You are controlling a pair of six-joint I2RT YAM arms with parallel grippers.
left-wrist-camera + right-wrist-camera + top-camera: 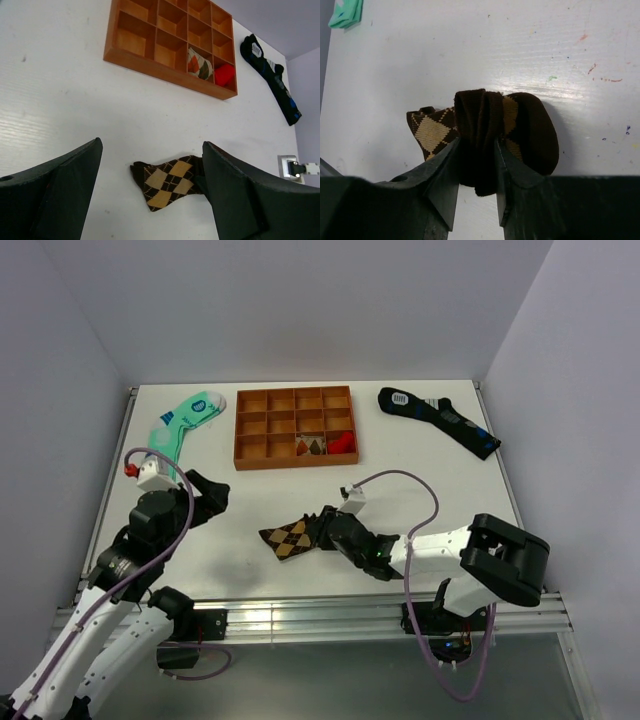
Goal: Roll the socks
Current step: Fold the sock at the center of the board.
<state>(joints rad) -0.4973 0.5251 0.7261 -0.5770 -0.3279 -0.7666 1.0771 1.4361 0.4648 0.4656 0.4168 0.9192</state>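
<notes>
The brown argyle socks [290, 538] lie on the white table near its front middle. Their dark toe end is bunched into a roll, and the diamond-patterned cuff end lies flat to the left. My right gripper [328, 528] is opening around the rolled dark part [477, 145], with the fabric still between both fingers. My left gripper [205, 498] is open and empty, held above the table to the left of the socks. In the left wrist view the flat cuff end [167, 181] shows between its spread fingers.
An orange wooden divided tray [295, 426] stands at the back middle, with rolled items in two cells. A mint-green sock [185, 423] lies at the back left. A black-navy sock [440, 422] lies at the back right.
</notes>
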